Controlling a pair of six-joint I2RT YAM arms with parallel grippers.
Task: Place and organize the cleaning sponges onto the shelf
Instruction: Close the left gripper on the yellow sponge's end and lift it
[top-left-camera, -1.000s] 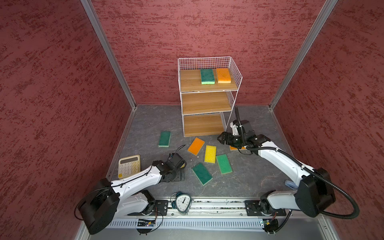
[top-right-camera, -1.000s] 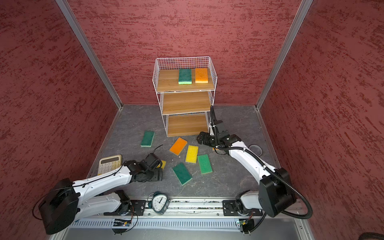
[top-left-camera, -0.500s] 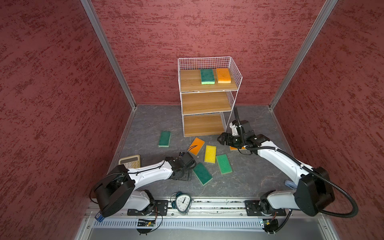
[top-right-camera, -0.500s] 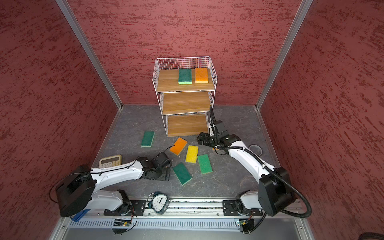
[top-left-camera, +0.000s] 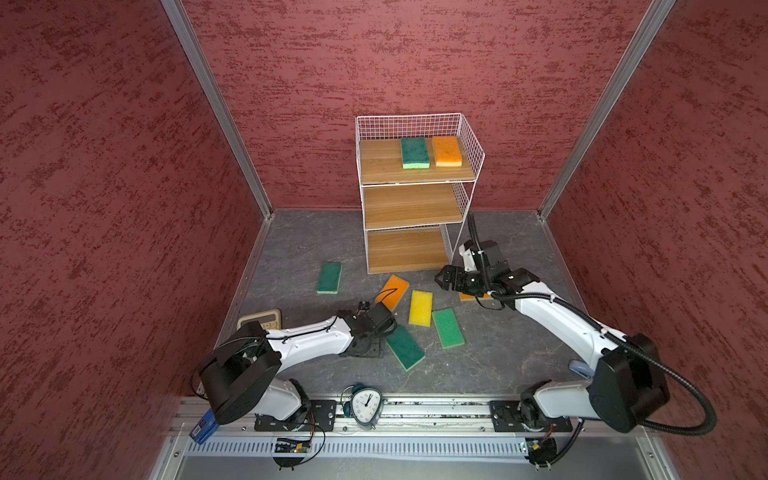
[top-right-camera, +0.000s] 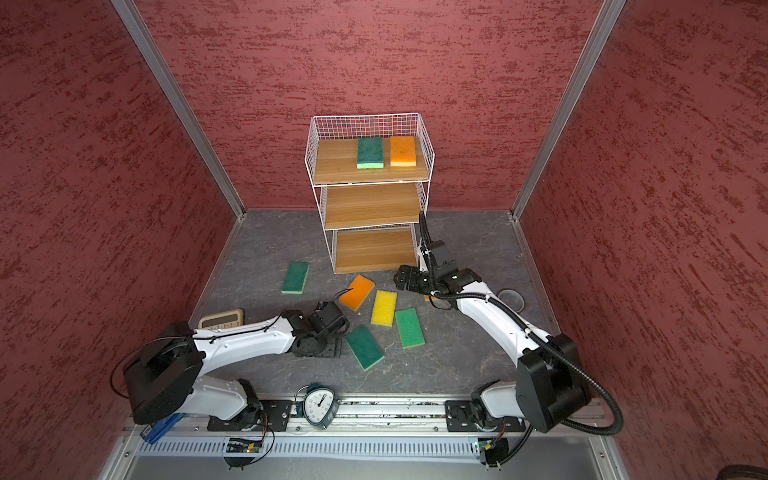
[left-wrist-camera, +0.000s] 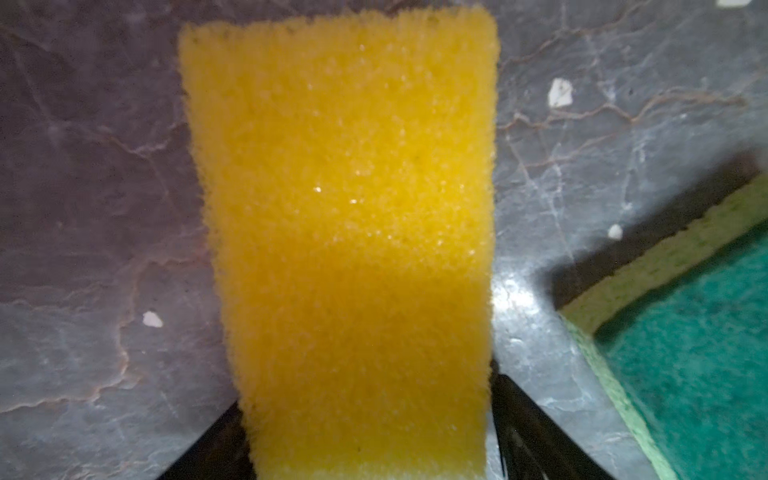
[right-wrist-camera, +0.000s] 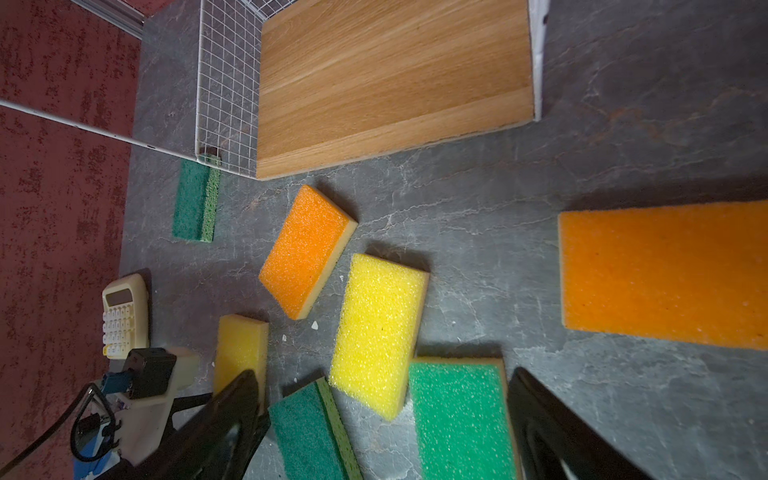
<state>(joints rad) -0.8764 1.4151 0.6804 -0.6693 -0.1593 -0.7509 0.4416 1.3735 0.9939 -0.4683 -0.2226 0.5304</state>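
Sponges (top-left-camera: 448, 327) lie scattered on the floor (top-left-camera: 498, 353). Nearest me, my left arm reaches low, the left gripper (left-wrist-camera: 368, 392) straddling a yellow sponge (left-wrist-camera: 340, 208) edge to edge; I can't tell if it pinches. Farther on, the right gripper (top-left-camera: 444, 279) hovers spread wide, holding nothing, beside the shelf (top-left-camera: 411, 205) foot. On the top board's right sit a green sponge (top-left-camera: 414, 153) and an orange sponge (top-left-camera: 447, 151); its left half and both lower boards are bare.
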